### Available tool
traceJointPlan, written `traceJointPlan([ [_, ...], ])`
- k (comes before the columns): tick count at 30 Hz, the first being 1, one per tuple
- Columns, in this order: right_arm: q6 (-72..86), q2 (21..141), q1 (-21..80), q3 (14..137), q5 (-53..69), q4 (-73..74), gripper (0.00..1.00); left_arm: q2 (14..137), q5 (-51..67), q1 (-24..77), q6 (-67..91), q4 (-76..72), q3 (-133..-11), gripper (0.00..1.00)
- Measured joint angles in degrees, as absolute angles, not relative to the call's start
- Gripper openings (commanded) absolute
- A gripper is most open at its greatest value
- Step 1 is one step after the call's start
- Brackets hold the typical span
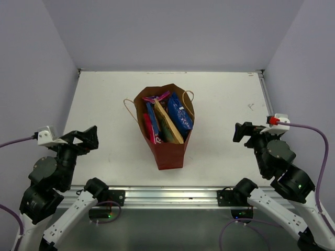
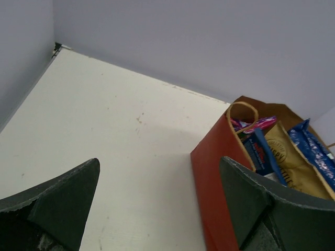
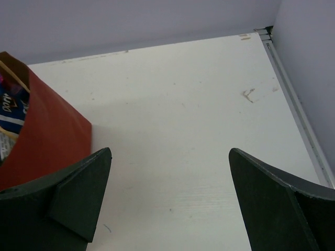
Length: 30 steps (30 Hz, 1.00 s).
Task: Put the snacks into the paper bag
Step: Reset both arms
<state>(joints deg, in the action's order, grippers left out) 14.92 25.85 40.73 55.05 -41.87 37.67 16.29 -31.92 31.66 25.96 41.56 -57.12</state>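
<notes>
Top: the bag (image 1: 167, 151), snacks (image 1: 170, 120) inside, stands between the left gripper (image 1: 86, 137) and right gripper (image 1: 242, 132), apart from both.
Left wrist: jaws wide, empty; bag to their right.
Right wrist: jaws wide, empty; bag to their left.

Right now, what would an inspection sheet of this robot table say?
Surface: white table, faint scuffs.
Job's things: paper bag upright mid-table; blue-white packet, tan-gold packet and pink-red packet inside; none seen outside.
Clutter: nothing seen.
Grippers: left fingers open, empty; right fingers open, empty; both clear of the bag.
Cables: purple cables run from both wrists.
Surroundings: plain pale walls on three sides.
</notes>
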Motion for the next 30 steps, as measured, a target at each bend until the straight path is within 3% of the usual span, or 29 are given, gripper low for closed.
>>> traceJointPlan([
  [9,14.5,20.4,40.7,48.6,-42.9,39.2,0.99,9.2,-37.1,31.7,25.7,40.6,-46.8,1.00],
  [23,13.3,19.7,40.7,48.3,-42.9,38.5,0.98,14.0,-40.7,31.2,20.1,30.3,-40.4,1.00],
  [30,13.2,19.7,40.7,48.2,-42.5,38.5,0.98,16.6,-36.4,24.0,17.8,26.8,-38.6,1.00],
])
